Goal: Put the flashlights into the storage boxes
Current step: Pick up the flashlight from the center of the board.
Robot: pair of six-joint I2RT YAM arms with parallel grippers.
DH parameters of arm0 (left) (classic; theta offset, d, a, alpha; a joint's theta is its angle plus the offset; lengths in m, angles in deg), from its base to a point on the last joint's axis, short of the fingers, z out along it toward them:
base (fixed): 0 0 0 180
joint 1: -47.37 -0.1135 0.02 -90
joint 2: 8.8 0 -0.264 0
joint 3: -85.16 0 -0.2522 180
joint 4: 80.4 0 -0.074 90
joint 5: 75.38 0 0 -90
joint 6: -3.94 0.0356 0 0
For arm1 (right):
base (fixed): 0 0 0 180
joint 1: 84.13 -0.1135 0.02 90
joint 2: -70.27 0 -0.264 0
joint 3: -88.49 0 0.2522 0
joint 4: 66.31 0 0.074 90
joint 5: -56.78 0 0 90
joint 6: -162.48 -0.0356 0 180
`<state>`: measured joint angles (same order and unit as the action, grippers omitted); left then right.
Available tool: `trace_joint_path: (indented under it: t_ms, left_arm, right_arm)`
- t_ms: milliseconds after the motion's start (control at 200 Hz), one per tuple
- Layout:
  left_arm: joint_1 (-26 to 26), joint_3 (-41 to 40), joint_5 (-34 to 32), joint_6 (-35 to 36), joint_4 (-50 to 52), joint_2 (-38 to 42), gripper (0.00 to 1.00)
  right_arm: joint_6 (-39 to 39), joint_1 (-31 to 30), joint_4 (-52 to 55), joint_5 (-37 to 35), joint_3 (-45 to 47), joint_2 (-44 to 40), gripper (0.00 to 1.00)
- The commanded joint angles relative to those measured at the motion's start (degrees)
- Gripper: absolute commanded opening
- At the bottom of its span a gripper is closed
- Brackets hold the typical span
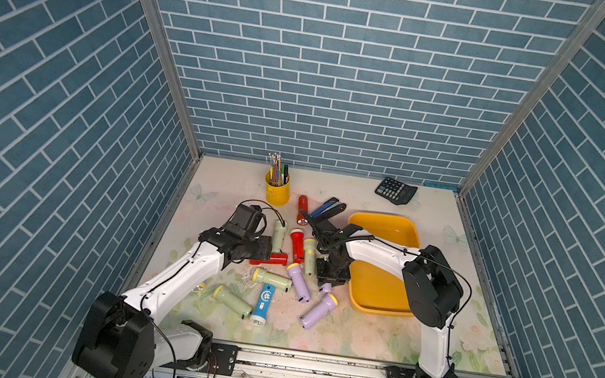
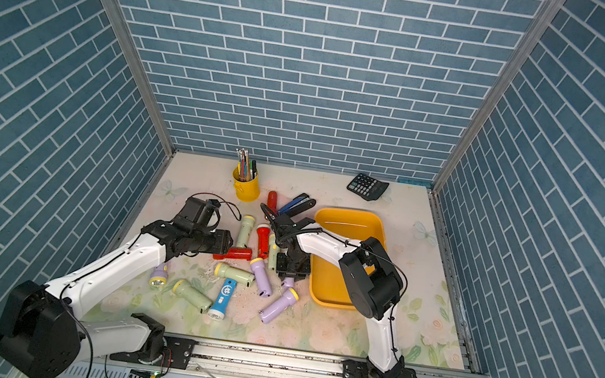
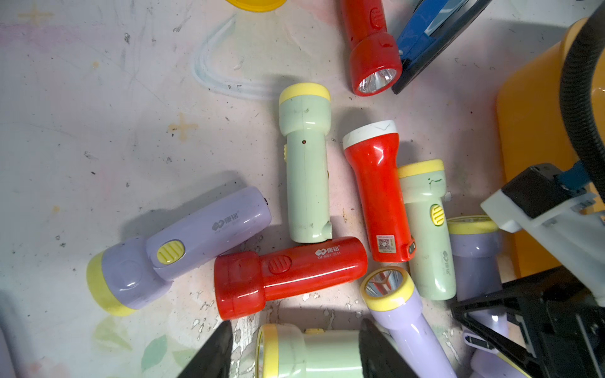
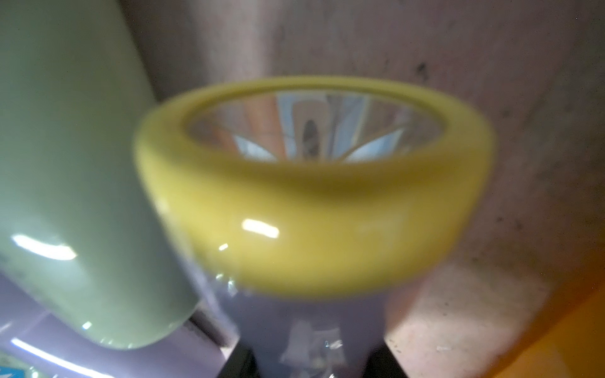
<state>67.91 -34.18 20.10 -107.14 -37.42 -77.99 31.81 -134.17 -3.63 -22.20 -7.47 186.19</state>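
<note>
Lying just outside the yellow tray point(image 1: 375, 284), long axis alongside its rim, the lilac flashlight point(image 4: 311, 212) is pinched across its barrel by the right gripper point(image 1: 329, 278), fingers closed behind the yellow-ringed head. The coming move is likely a short lift sideways over that rim — this arm is nearer. The left gripper point(image 3: 296, 324), fingers apart and empty, hangs farther from the tray.

This is a robotics lab booth: aluminium posts point(image 1: 165, 54) frame panels point(image 1: 334, 62) papered in blue brick pattern, two robot arms point(image 1: 180, 277) bolt onto a rail point(image 1: 308, 361), and a pen cup point(image 1: 277, 190) and calculator point(image 1: 395, 190) dress the floral tabletop point(image 1: 352, 337).
</note>
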Motion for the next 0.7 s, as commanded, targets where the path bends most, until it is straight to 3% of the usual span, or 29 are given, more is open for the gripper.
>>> trace_joint_path:
  t_ms: [0, 320, 480, 695]
  left_arm:
    - [-0.4, -0.8, -0.1, 0.3, 0.0, -0.3, 0.62]
    - [0.9, 1.2, 5.9, -0.2, -3.7, -0.2, 0.57]
    - [4.6, 3.1, 7.2, -0.5, -6.8, -1.2, 0.57]
    - [11.9, 2.9, 9.0, -0.2, -13.7, -2.3, 0.57]
  right_arm:
    - [-0.3, 0.1, 1.2, 0.1, -0.2, 0.7, 0.35]
    - [3.7, 1.0, 4.3, -5.0, -4.2, -10.7, 0.28]
    - [7.3, 6.5, 3.3, 0.2, -2.0, -17.9, 0.26]
    - [19.4, 14.6, 8.4, 5.4, -0.9, -24.3, 0.22]
